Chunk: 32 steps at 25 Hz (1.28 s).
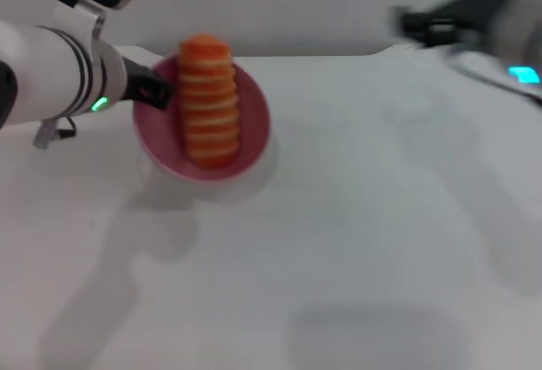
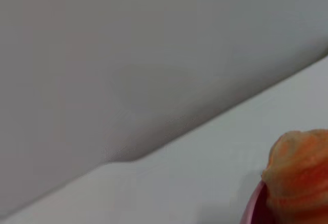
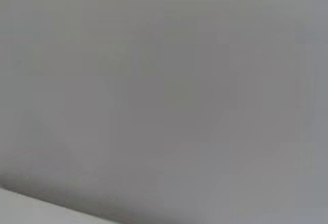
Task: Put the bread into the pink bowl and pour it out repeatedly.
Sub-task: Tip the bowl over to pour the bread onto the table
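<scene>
in the head view we see our left gripper (image 1: 157,91) at the left side of the pink bowl (image 1: 254,124), its dark fingers pinching the bowl's rim. the bowl is tipped up steeply on its side, its opening facing toward us and to the gripper's right, and it appears raised well above the white table (image 1: 356,234), with a soft shadow beneath it. the bread (image 1: 209,99) lies inside the bowl, just to the right of the gripper's fingers. it stands nearly upright along the tilted bowl, striped orange-and-cream side facing us, its upper end poking out past the bowl's far rim and its lower end resting against the near inner wall.

in the left wrist view, one rounded orange end of the bread (image 2: 300,175) shows at the edge of the picture, with a sliver of the pink bowl's rim (image 2: 253,206) just beside it. behind them is the white table (image 2: 169,178) and a grey wall (image 2: 128,55).

our right gripper (image 1: 423,23) hangs well apart from the bowl, far to the right and up near the back edge of the table. it is blurred, and we cannot tell whether its fingers are spread or pressed together. the right wrist view shows only the grey wall (image 3: 164,90) and a small corner of the table (image 3: 20,208).
</scene>
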{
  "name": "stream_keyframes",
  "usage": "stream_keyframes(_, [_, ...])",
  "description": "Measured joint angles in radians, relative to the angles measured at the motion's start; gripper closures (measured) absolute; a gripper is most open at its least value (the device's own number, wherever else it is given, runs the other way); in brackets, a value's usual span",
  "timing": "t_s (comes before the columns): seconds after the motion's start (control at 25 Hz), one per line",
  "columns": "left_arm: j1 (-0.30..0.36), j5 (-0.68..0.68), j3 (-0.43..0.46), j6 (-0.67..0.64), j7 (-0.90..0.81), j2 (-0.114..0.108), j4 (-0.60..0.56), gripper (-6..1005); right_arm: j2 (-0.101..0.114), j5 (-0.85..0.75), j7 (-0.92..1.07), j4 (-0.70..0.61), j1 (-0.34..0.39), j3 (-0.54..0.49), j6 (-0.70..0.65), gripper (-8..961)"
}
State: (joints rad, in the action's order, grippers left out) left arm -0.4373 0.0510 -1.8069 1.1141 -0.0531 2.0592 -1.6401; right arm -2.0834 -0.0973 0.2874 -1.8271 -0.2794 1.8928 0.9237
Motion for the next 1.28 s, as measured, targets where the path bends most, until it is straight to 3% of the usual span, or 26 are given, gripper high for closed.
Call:
stream_keyframes(0.16, [0.015, -0.058, -0.031, -0.021, 0.044, 0.000, -0.033, 948, 0.000, -0.021, -0.017, -0.022, 0.085, -0.082, 0.053, 183])
stream_keyframes(0.28, [0.018, -0.087, -0.071, -0.019, 0.059, 0.001, -0.058, 948, -0.001, -0.023, -0.025, -0.011, 0.126, -0.107, 0.061, 322])
stream_keyframes(0.4, [0.035, -0.180, -0.174, -0.010, 0.067, 0.002, -0.110, 948, -0.002, -0.023, -0.029, 0.013, 0.144, -0.111, 0.062, 464])
stream_keyframes(0.48, [0.035, -0.180, -0.174, -0.010, 0.067, 0.002, -0.110, 948, -0.001, -0.020, -0.029, 0.032, 0.146, -0.112, 0.062, 559])
stream_keyframes(0.56, [0.051, -0.409, -0.361, 0.031, 0.081, 0.008, -0.139, 948, 0.001, -0.015, -0.029, 0.044, 0.146, -0.114, 0.061, 639])
stream_keyframes(0.68, [0.050, -0.479, -0.421, 0.062, 0.082, 0.009, -0.144, 948, 0.004, -0.001, -0.031, 0.061, 0.144, -0.121, 0.056, 759])
stream_keyframes(0.72, [0.049, -0.519, -0.457, 0.080, 0.084, 0.010, -0.147, 948, 0.004, 0.001, -0.032, 0.065, 0.143, -0.124, 0.055, 799])
stream_keyframes(0.76, [0.055, -0.638, -0.554, 0.107, 0.093, 0.010, -0.149, 948, 0.005, 0.002, -0.032, 0.071, 0.140, -0.126, 0.055, 813])
stream_keyframes(0.84, [0.063, -0.703, -0.599, 0.113, 0.094, 0.012, -0.149, 948, 0.006, 0.002, -0.033, 0.075, 0.137, -0.127, 0.054, 841])
stream_keyframes(1.08, [0.073, -0.815, -0.664, 0.137, 0.087, 0.016, -0.143, 948, 0.005, 0.021, -0.050, 0.081, 0.131, -0.127, 0.053, 926])
stream_keyframes(1.28, [0.040, -0.667, -0.560, 0.173, 0.011, 0.018, -0.170, 948, 0.007, 0.086, -0.084, 0.101, 0.118, -0.126, 0.051, 954])
